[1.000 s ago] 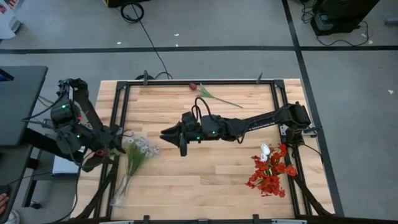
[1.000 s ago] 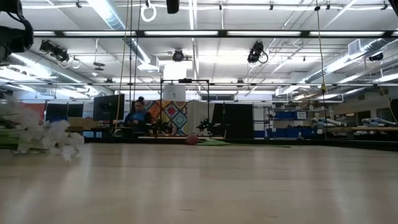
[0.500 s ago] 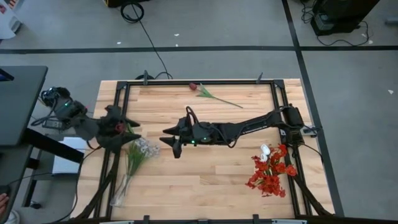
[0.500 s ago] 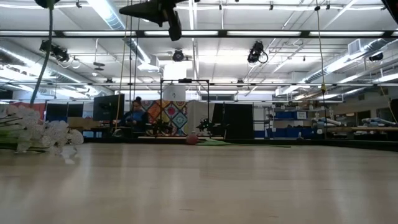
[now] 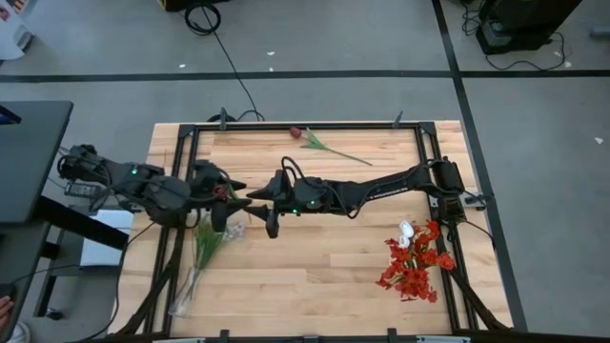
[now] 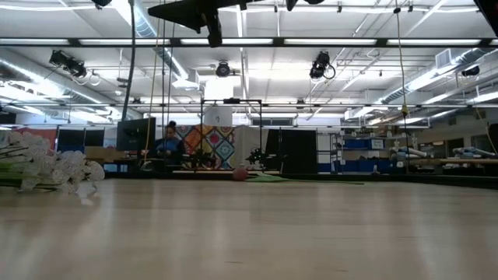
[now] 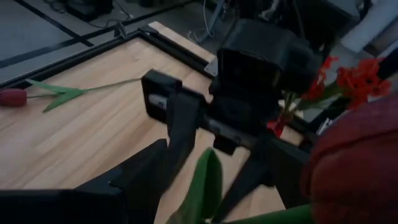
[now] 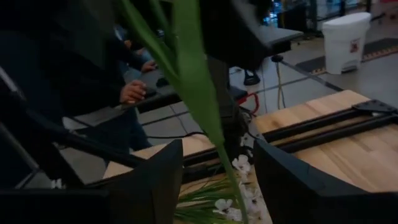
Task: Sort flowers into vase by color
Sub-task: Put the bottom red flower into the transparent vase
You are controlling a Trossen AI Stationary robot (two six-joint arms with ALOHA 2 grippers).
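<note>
Mid-air transfer of a maroon tulip (image 5: 221,191) above the left part of the desk (image 5: 315,276), with the white blossom spray (image 5: 205,243) lying on the wood directly beneath as landmark. The left claw (image 5: 229,197) reaches in from the spray's outer side and holds the tulip near its bud, its fingers part open; the bud fills the near corner of the left wrist view. The right claw (image 5: 262,211) faces it from the desk's middle, fingers spread, and the right wrist view shows the green stem (image 8: 193,93) hanging between them. Done well, the step appears to call for the right claw to close on bare stem, clear of the leaf, before the left lets go, so the flower never hangs free. A second maroon tulip (image 5: 324,144) lies well beyond the spray at the far edge; the red blooms (image 5: 412,267) and a white tulip (image 5: 407,230) lie far across the desk. No vase can be made out.
</note>
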